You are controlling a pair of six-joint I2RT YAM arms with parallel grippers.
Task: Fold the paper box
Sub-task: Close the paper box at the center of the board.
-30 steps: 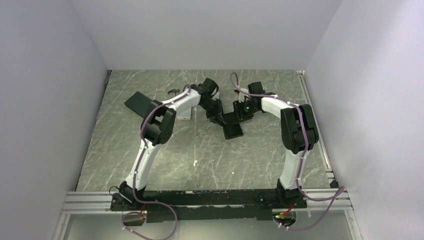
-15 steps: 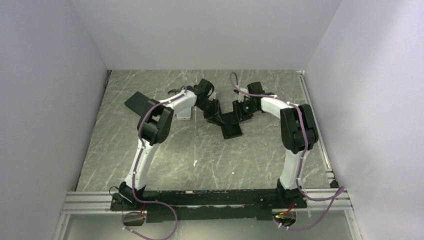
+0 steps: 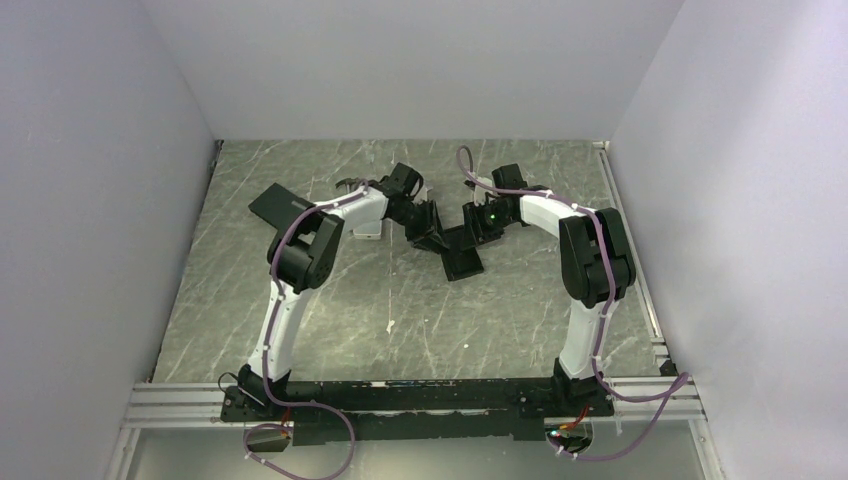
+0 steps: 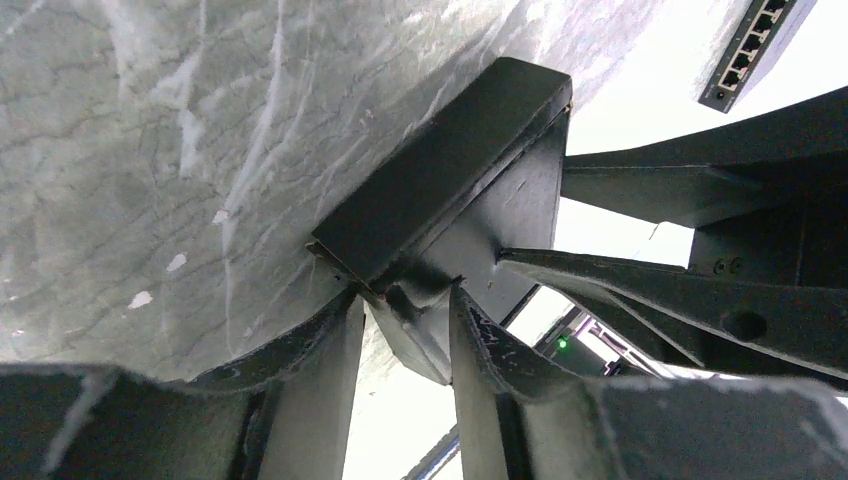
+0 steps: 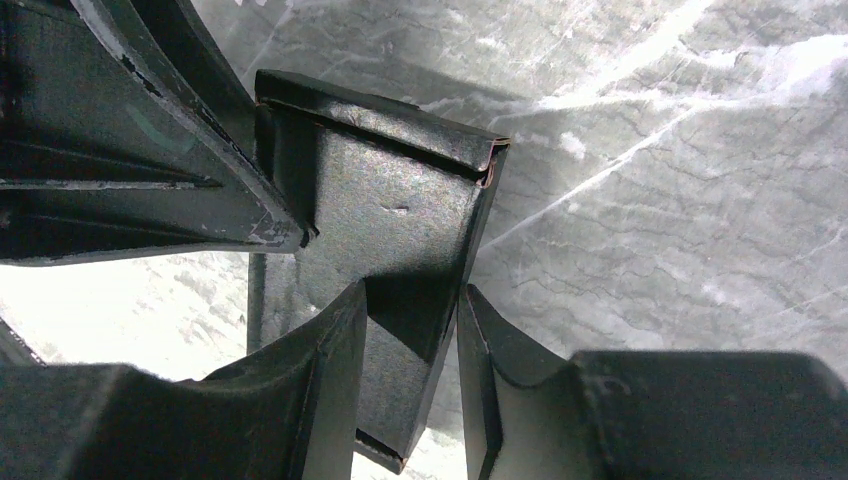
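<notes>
paper box (image 3: 462, 255) edges | left end effector (image 4: 405, 300) astride | right end effector (image 5: 412, 310) clamped

The table (image 3: 480, 330) was a flat surface of grey-green stone pattern with pale veins, closed in by plain light walls on three sides. An aluminium rail (image 3: 400, 392) ran along its near edge.

A plain black rectangular slab (image 3: 280, 208) lay flat in the far left part. To the right of it lay a small silver-grey rectangular case (image 3: 368, 230), only partly visible. A small dark curved object (image 3: 348, 182), too small to identify, lay behind the case. A tiny white scrap (image 3: 389, 325) lay alone near the middle. The matte black cardboard paper box (image 3: 463, 258) was at the centre; whether it touched the table could not be told.
</notes>
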